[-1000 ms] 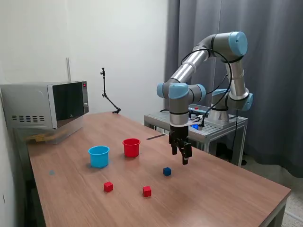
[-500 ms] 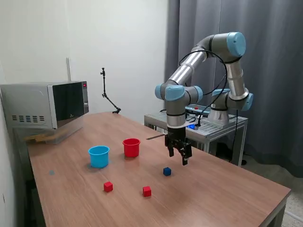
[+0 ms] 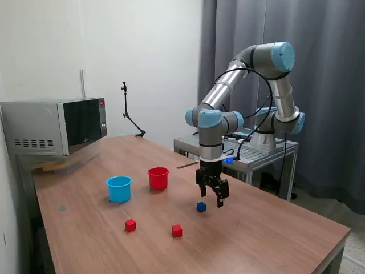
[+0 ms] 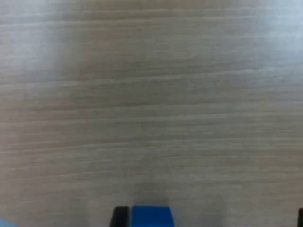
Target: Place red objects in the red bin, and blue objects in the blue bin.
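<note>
One dark blue cube lies on the wooden table; it also shows at the edge of the wrist view. A second blue cube is not in view. Two red cubes lie nearer the front edge. The red bin and the light blue bin stand side by side at the exterior view's left of the arm. My gripper hangs fingers down, open and empty, just above the table and close to the blue cube on the exterior view's right.
A microwave stands at the far left of the table. A thin flexible stand rises at the back edge. A metal cart with the arm's base is behind the table. The table's right edge runs diagonally.
My gripper has moved down and toward the exterior view's left, closer to the blue cube. The cubes and bins have not moved.
</note>
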